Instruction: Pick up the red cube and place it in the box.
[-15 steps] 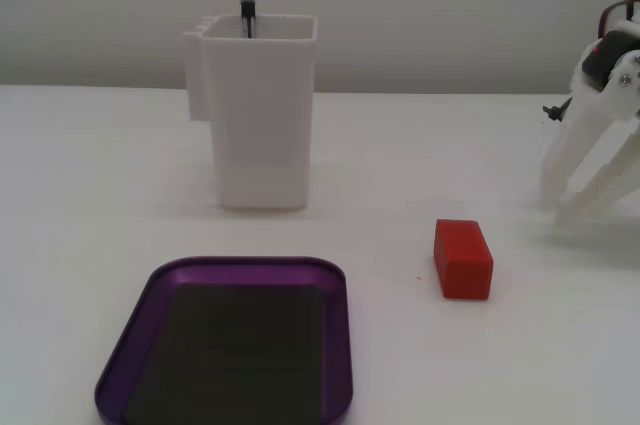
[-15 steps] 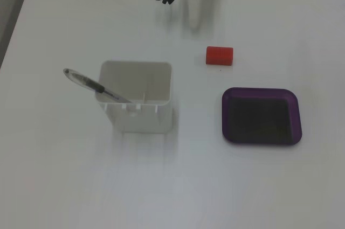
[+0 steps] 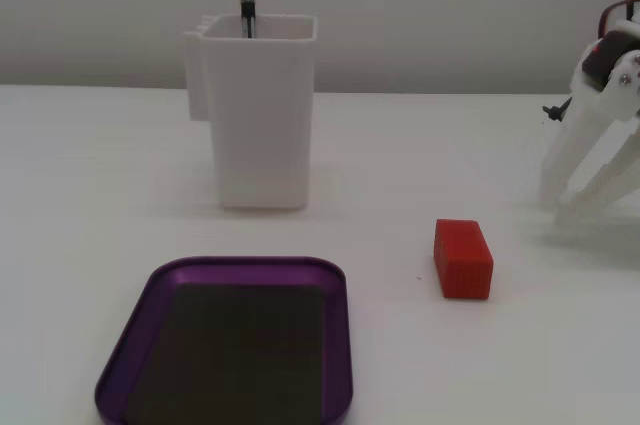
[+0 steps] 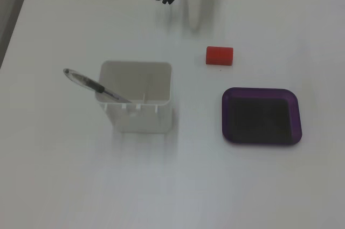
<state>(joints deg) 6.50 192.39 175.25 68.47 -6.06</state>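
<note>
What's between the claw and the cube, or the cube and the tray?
Nothing visible. The cube lies on bare table just ahead of the claw, and the strip between it and the tray is bare too. The white container stands off to the side.

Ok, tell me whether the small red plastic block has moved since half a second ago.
No. The small red plastic block sits at the same spot right of the purple tray, and likewise above the tray in the other fixed view.

No readable text, label, brand, number or sign shows in either fixed view.
</note>
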